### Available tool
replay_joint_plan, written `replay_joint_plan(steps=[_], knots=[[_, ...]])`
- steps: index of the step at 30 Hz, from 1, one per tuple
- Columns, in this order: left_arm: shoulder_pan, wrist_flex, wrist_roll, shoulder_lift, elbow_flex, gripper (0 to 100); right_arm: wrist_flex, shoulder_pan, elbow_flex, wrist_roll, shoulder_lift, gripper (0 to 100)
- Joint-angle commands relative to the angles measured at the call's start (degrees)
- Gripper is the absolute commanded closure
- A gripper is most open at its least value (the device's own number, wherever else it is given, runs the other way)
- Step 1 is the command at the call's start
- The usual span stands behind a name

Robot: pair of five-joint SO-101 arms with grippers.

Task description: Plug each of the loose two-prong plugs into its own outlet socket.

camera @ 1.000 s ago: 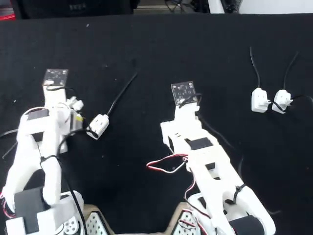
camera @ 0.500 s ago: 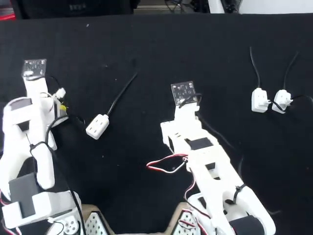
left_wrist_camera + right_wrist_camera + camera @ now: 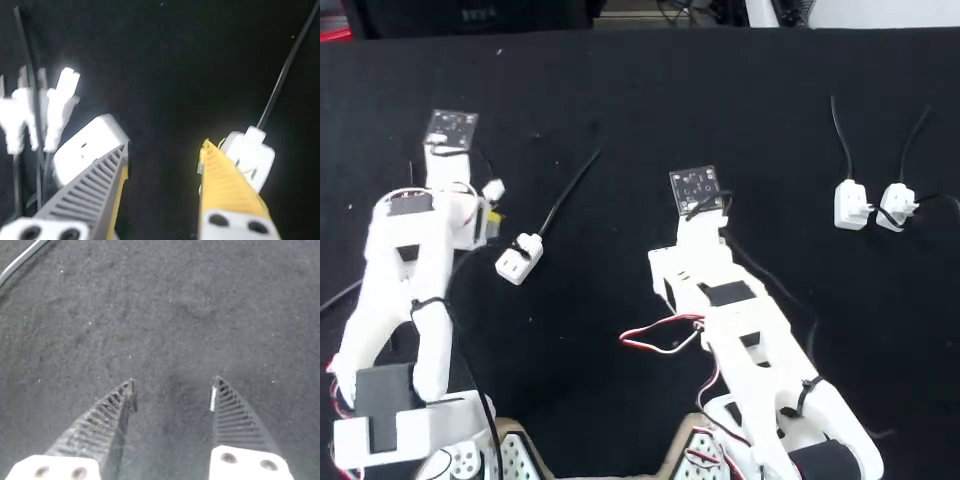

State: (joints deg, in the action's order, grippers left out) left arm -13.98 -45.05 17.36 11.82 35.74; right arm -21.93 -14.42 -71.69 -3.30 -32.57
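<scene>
Left side of the black tabletop (image 3: 650, 80): the left arm (image 3: 408, 262) lies stretched toward the far edge. Left jaws stand wide, nothing between them. The yellow-faced fingers (image 3: 220, 185) hang over bare cloth.

- A white outlet block (image 3: 85, 145) lies just beside one fingertip, partly hidden behind it.
- A corded socket (image 3: 250, 152) lies close against the other fingertip, with two slots showing.
- Its black cord (image 3: 285, 70) runs away from the arm.
- Past the block lie three white two-prong plugs (image 3: 57, 107) side by side, prongs pointing away, blurred. Thin dark leads cross them.
- In the high view the corded socket sits just right of the left arm's wrist. Its cord trails toward the far right.

Centre: the right arm (image 3: 740, 320) lies extended toward the far side. Right jaws are wide apart, holding nothing, over bare cloth. A light cord (image 3: 20, 260) lies farther off.

Far right: a pair of white plug bodies (image 3: 851, 203) lie side by side, nearly touching. Each has a black lead running toward the far edge. Cannot tell whether they are mated with sockets.
</scene>
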Motion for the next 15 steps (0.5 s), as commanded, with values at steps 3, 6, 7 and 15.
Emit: replay_joint_plan(steps=[3,6,7,15], knots=[[0.8,4.1,0.4,-4.0,1.5,77,1.6,0.6,1.6,-0.5,-1.5,76.9],[1.8,-1.3,0.4,-5.0,2.0,77,1.6,0.6,1.7,-0.5,-1.5,76.9],[2.8,-3.2,0.4,-5.0,2.0,77,1.6,0.6,1.7,-0.5,-1.5,76.9],[11.6,-15.3,-0.2,-0.2,2.6,77,1.6,0.6,1.7,-0.5,-1.5,76.9]])
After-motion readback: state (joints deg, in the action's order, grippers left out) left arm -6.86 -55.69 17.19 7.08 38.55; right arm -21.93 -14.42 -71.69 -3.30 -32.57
